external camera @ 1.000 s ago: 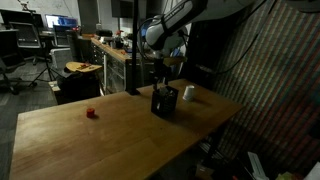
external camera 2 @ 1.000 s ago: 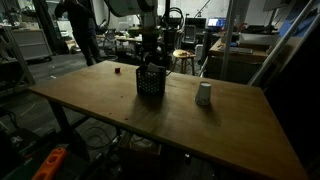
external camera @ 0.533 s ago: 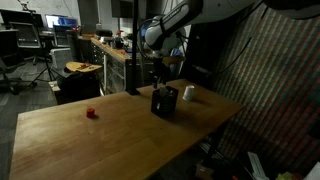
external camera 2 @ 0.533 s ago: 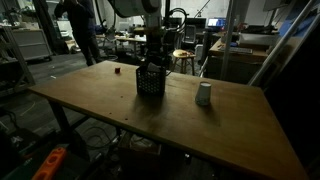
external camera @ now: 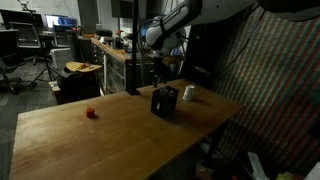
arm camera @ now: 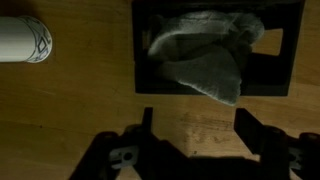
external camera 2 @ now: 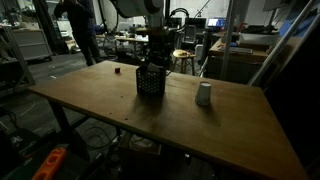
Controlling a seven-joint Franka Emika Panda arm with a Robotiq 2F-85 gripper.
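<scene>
Wood makes up the broad table [external camera: 100,140], seen in both exterior views [external camera 2: 120,110] in a dim workshop. Over its far side leans the robot arm [external camera: 165,25], light-coloured and bent downward.

Next in size is a black mesh container [external camera: 164,101], standing upright toward the far edge of the table [external camera 2: 150,80]. In the wrist view its dark wall [arm camera: 292,80] frames a crumpled grey cloth [arm camera: 205,60] that lies inside and fills much of the opening.

The gripper [external camera 2: 152,55] hangs close above the container's top in both exterior views [external camera: 158,75]. Whether it touches the rim cannot be told there. In the wrist view the gripper [arm camera: 196,130] has its two dark fingers [arm camera: 148,125] spread wide. Only bare table wood shows between them, just beside the container's wall, and they hold nothing.

A white cup [external camera 2: 204,94] stands apart from the container, nearer the table's edge [external camera: 189,94]. The wrist view catches the cup at its upper corner [arm camera: 22,38].

Smallest is a red thing [external camera: 91,113], too small to identify, well apart from the container near the table's far corner [external camera 2: 117,70].
</scene>
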